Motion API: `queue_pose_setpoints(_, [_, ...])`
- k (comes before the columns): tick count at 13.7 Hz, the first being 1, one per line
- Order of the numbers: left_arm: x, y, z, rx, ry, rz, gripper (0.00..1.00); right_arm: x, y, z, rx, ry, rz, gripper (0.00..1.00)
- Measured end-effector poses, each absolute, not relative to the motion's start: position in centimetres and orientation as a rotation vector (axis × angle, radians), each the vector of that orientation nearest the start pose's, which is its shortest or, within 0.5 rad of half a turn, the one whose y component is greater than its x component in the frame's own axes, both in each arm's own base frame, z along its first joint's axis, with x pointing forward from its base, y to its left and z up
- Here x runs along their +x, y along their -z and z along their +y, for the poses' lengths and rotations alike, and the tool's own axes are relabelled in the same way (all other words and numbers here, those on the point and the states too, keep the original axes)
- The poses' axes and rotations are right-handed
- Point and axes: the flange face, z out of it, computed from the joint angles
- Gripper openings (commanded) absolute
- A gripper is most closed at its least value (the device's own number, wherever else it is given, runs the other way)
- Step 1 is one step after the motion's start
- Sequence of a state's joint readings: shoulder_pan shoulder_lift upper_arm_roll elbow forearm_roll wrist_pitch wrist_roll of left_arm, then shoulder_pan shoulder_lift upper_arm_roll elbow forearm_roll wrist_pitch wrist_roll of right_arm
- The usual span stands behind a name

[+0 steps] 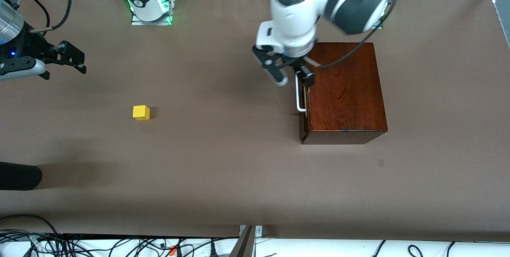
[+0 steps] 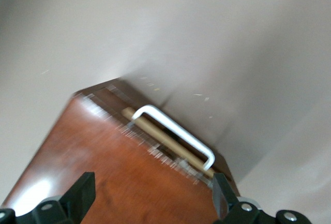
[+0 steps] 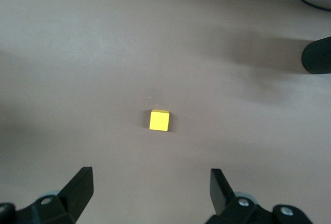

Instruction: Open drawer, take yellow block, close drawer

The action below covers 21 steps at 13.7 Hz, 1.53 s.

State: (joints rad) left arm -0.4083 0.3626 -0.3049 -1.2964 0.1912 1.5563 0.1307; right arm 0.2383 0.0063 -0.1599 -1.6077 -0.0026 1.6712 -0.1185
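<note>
The right gripper point(image 1: 65, 59), at the right arm's end of the table, hangs in the air with its fingers spread wide and nothing between them. Its wrist camera looks straight down on the yellow block point(image 3: 159, 120), which lies on the bare table well apart from the wooden box — out in the open rather than in the drawer. My guess is that this arm waits over the block so it can drop on it once the drawer work is settled.

Moving along the table toward the left arm's end, the yellow block point(image 1: 141, 112) sits alone, nearer the front camera than the right gripper is.

Next comes the left gripper point(image 1: 287, 70), moving fast above the white loop handle point(image 1: 299, 97) of the drawer point(image 1: 305, 105). Its fingers point(image 2: 81, 193) stand apart, gripping nothing; the left wrist view shows the handle point(image 2: 178, 133) between and ahead of them, untouched. The stance suggests a descent to take the handle. The drawer looks shut or only a crack open — a strip of pale wood point(image 2: 155, 131) shows under the handle, and I cannot tell more than that.

The mahogany box point(image 1: 344, 89) stands with its drawer front facing the right arm's end.

The table point(image 1: 223, 177) is covered in plain brown matting. Cables point(image 1: 99, 245) lie tangled along the edge nearest the front camera, and a dark rounded object point(image 1: 18, 175) pokes in at the right arm's end.
</note>
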Motion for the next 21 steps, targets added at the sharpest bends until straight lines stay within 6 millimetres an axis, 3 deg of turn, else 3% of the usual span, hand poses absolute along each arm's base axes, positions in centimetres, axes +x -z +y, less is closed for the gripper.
queue_pose_setpoints(2, [54.6, -57.8, -32.9, -2.855, -0.046, 1.016, 1.0, 56.4, -61.3, 4.5, -3.129, 0.091, -0.312, 1.0])
queue_pose_setpoints(4, [56.2, -60.0, -27.4, -2.953, -0.042, 0.796, 1.0, 56.4, -61.2, 4.6, -3.129, 0.091, -0.312, 1.0])
queue_pose_setpoints(10, [59.4, -60.9, -14.9, -3.095, -0.117, 0.393, 1.0, 56.5, -61.2, 4.5, -3.13, 0.092, -0.309, 1.0])
queue_pose_setpoints(11, [59.6, -60.9, -13.7, -3.101, -0.124, 0.357, 1.0, 56.5, -61.2, 4.5, -3.13, 0.092, -0.308, 1.0])
queue_pose_setpoints(15, [59.2, -61.3, -12.2, -3.104, -0.16, 0.216, 1.0, 56.5, -61.2, 4.5, -3.13, 0.094, -0.308, 1.0])
queue_pose_setpoints(19, [59.8, -61.7, -6.8, -3.131, -0.163, 0.2, 1.0, 56.5, -61.3, 5.4, -3.126, 0.106, -0.334, 1.0])
queue_pose_setpoints(21, [60.0, -61.5, -5.3, -3.134, -0.161, 0.209, 1.0, 56.5, -61.3, 5.5, -3.126, 0.108, -0.337, 1.0])
